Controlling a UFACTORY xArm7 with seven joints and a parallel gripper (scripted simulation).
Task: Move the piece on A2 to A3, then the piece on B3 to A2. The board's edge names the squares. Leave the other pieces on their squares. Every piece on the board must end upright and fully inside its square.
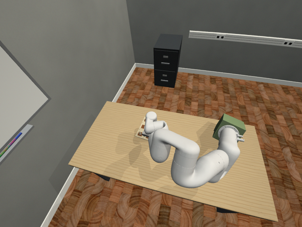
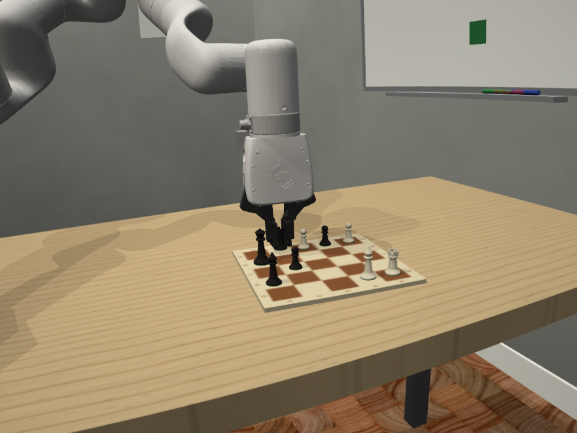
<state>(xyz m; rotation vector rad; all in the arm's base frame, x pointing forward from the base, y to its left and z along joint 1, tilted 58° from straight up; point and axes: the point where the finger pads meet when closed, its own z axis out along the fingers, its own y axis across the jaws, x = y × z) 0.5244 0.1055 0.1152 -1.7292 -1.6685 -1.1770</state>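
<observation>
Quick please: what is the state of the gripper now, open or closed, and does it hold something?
Gripper: closed on a chess piece at the far left part of the board; the fingers hide the piece, so its type cannot be told.

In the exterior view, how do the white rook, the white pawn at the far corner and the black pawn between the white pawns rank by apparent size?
1. White castle-topped rook, nearest.
2. and 3. Far white round-headed pawn and black round-headed pawn look alike; I will not rank them.
</observation>
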